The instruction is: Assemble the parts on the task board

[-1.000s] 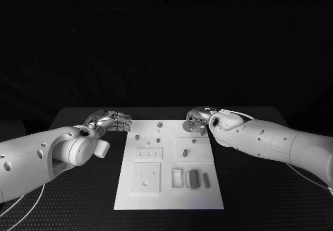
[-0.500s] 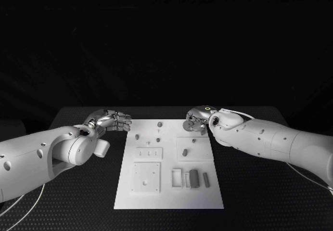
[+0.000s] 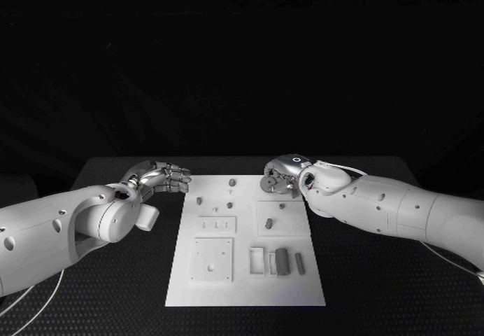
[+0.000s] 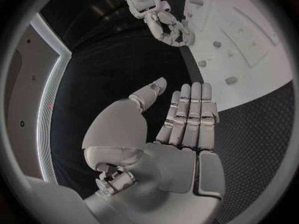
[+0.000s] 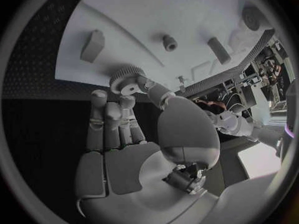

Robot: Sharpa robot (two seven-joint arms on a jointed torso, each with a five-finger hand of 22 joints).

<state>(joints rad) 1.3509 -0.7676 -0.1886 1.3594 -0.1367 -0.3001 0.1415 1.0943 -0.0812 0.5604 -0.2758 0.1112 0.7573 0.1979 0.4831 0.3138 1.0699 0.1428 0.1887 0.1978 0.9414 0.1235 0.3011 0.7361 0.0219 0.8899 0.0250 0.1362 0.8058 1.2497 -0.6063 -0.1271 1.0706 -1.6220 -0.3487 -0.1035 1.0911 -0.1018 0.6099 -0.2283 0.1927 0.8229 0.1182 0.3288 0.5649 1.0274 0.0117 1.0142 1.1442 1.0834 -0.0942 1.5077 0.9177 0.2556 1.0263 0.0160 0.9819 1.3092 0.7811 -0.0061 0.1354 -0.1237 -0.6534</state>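
The white task board (image 3: 245, 287) lies lengthwise in the middle of the black table. My right hand (image 3: 282, 176) hovers over the board's far right corner and pinches a small grey gear (image 5: 126, 79) between thumb and fingers; the gear (image 3: 271, 184) hangs just above the board. My left hand (image 3: 161, 176) is off the board's far left corner; in the left wrist view the left hand (image 4: 181, 119) has straight fingers, thumb apart, and holds nothing. Small grey pegs (image 3: 232, 182) (image 3: 269, 223) stand on the board.
Near the board's front end lie a square plate (image 3: 212, 257) and two open trays and two cylinders lying flat. Bare black table (image 3: 393, 294) stretches on either side of the board. The right wrist view has the board (image 5: 124, 15) with pegs (image 5: 169, 43) beyond the gear.
My right hand with the gear has shifted slightly leftward over the board's far right corner. The left hand has stayed where it was.
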